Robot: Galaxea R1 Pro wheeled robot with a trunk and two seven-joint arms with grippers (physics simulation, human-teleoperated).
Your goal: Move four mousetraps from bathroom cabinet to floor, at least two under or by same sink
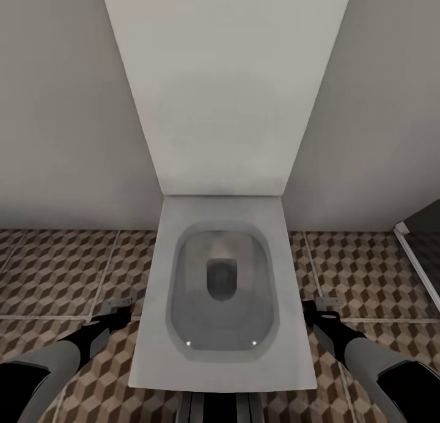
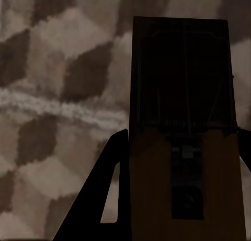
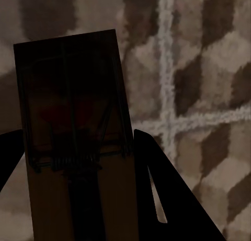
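Observation:
Each hand carries one mousetrap over the cube-patterned bathroom floor (image 1: 61,270). My left gripper (image 1: 116,310) is shut on a brown wooden mousetrap (image 1: 118,302) left of the toilet. In the left wrist view that mousetrap (image 2: 180,84) sticks out between the dark fingers (image 2: 104,199), metal spring side showing. My right gripper (image 1: 319,310) is shut on another mousetrap (image 1: 326,301) right of the toilet. This one (image 3: 73,94) is clamped between the fingers (image 3: 157,194) above a grout cross. The cabinet and the bathroom sink are out of view.
A white toilet (image 1: 183,349) with its lid (image 1: 226,87) raised stands straight ahead against the pale wall, between my two arms. A white threshold strip and dark opening (image 1: 418,258) lie at the far right. Tiled floor runs along both sides of the toilet.

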